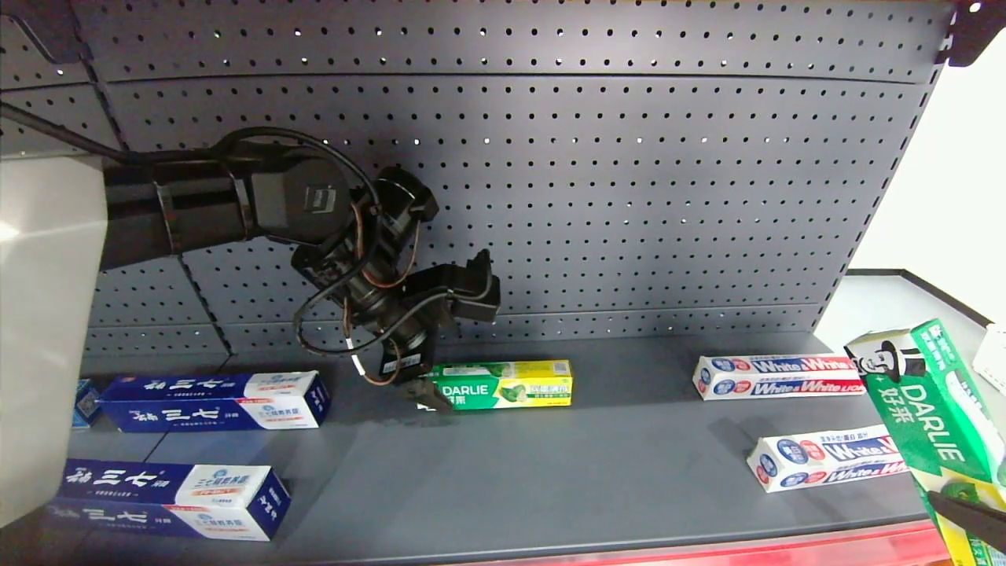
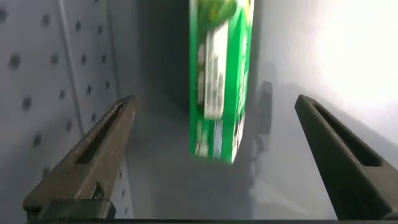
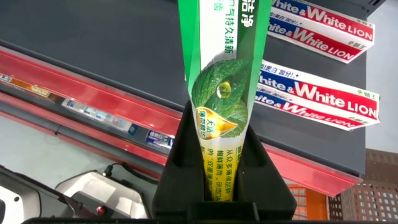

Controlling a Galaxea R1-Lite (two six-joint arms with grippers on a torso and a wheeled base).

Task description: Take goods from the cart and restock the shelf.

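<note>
we see left claw [image 2: 214, 104] spread, flanking lying green toothpaste box [image 1: 507, 384] on shelf [image 1: 613, 464], fingers apart from it | right claw [image 3: 221, 121] pinching 1 tilted green toothpaste box [image 3: 222, 56]

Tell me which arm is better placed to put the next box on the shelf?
Right. The right claw is shut on a green box by the shelf front; the left claw is open, holding nothing.

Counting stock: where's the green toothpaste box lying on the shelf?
Head view: the green toothpaste box lies on the shelf near the back panel, between blue boxes on the left and white boxes on the right, its left end by the left gripper.
</note>
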